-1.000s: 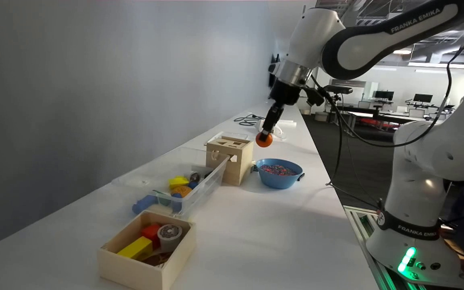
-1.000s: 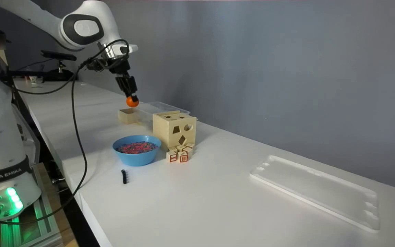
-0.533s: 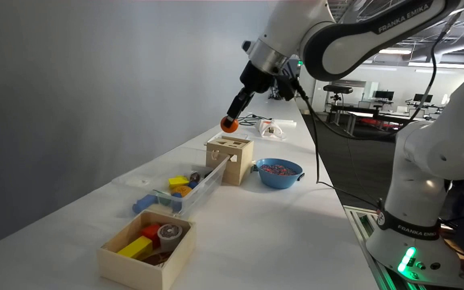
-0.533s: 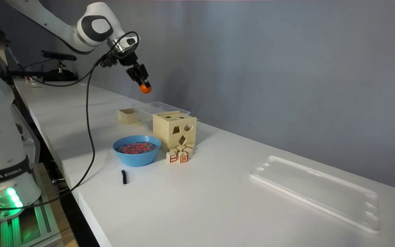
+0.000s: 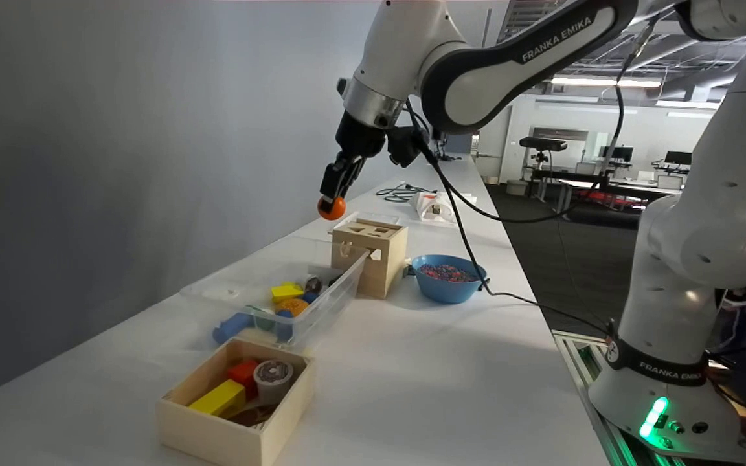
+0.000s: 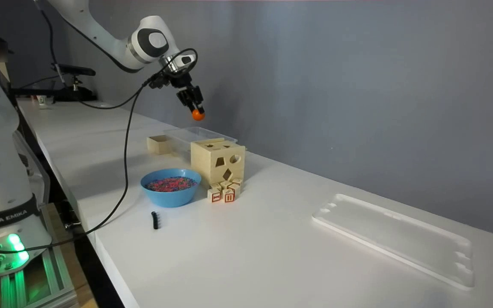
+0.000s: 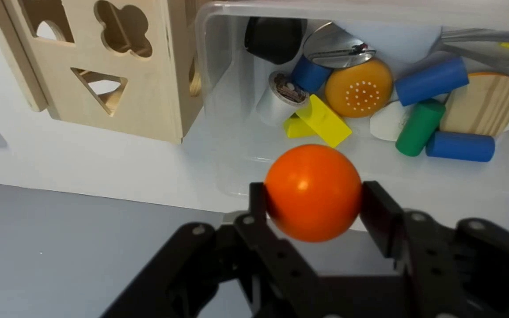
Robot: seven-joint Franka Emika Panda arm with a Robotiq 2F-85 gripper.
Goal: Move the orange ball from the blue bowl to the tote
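Note:
The orange ball (image 7: 313,193) is pinched between the two fingertips of my gripper (image 7: 309,196). In both exterior views the gripper (image 5: 333,194) holds the ball (image 5: 331,208) in the air, high above the table near the wall. The translucent tote (image 5: 334,292) is below and holds several toys. In the wrist view the ball overlaps the wall-side part of the tote (image 7: 369,9); the height gap cannot be measured. The blue bowl (image 6: 170,199) stands on the table, filled with small pink and blue bits. It is out of the wrist view.
A wooden box with shaped holes (image 5: 383,275) stands between tote and bowl. A small open wooden box (image 5: 211,430) with blocks is beside the tote. Letter blocks (image 6: 223,194), a black brush (image 6: 155,220) and a pale lid (image 6: 400,239) lie on the table. The arm's cable (image 5: 460,223) hangs near the bowl.
My gripper has carried the ball away from above the bowl's side, over past the wooden box toward the wall and tote. It rose, then dipped slightly. The grip stayed shut on the ball.

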